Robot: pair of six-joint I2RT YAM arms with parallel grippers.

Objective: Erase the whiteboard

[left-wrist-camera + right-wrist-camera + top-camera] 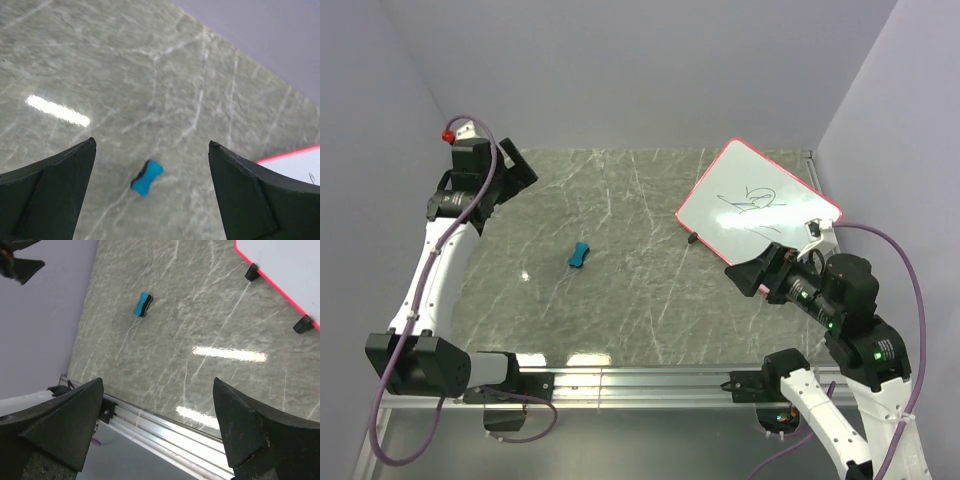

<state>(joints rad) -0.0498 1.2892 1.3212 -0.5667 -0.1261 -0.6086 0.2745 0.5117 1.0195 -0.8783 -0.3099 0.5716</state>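
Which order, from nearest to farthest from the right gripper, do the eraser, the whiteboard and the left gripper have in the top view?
1. Whiteboard, right side, just beyond the right gripper.
2. Eraser, in the middle.
3. Left gripper, far left corner.

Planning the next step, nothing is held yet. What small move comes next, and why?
Probably ease the left gripper down toward the eraser: it lies ungrasped, centred between the open jaws, and the whiteboard bears marker scribbles.

White whiteboard (752,205) pink-framed with black scribbles; blue eraser (580,254); grey-veined table (620,300).
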